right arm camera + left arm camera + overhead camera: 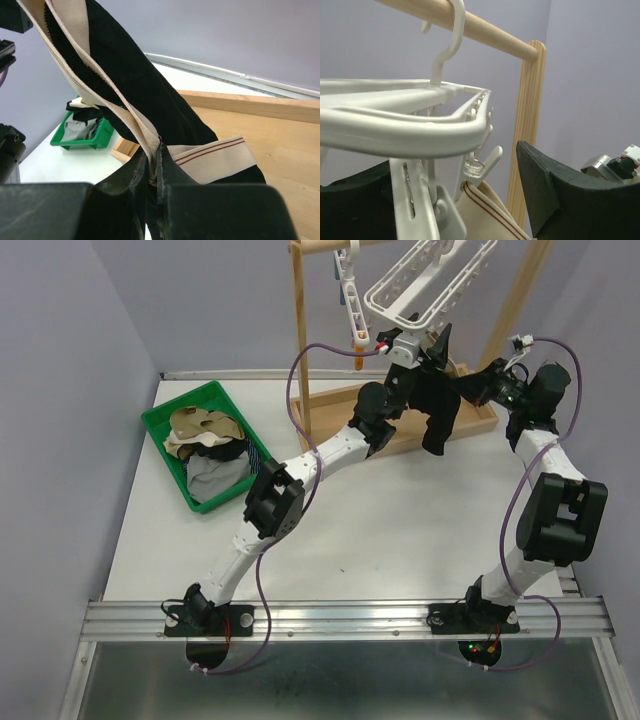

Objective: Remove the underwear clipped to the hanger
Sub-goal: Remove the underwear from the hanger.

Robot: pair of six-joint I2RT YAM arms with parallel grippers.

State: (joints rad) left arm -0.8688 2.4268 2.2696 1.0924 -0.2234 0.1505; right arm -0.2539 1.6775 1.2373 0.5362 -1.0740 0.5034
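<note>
Black underwear (pixel 437 415) with a tan, red-striped waistband (pixel 487 212) hangs from a white clip (pixel 481 167) on the white hanger (pixel 420 280). My left gripper (pixel 418 348) is raised to the hanger and stands open, its dark fingers (pixel 560 195) on either side of the clip and the waistband without visibly touching them. My right gripper (pixel 156 167) is shut on the waistband of the same black underwear (pixel 145 90), off to its right side. More underwear (pixel 210 450) in tan, black and grey lies in the green bin (pixel 160 425).
The hanger hooks over a wooden rail (pixel 485 30) on a wooden stand, whose uprights (pixel 298 330) and base board (pixel 260 130) sit right behind both grippers. The green bin (pixel 92 137) stands on the table's left. An orange-tipped white clip arm (pixel 355 310) dangles at the stand's left.
</note>
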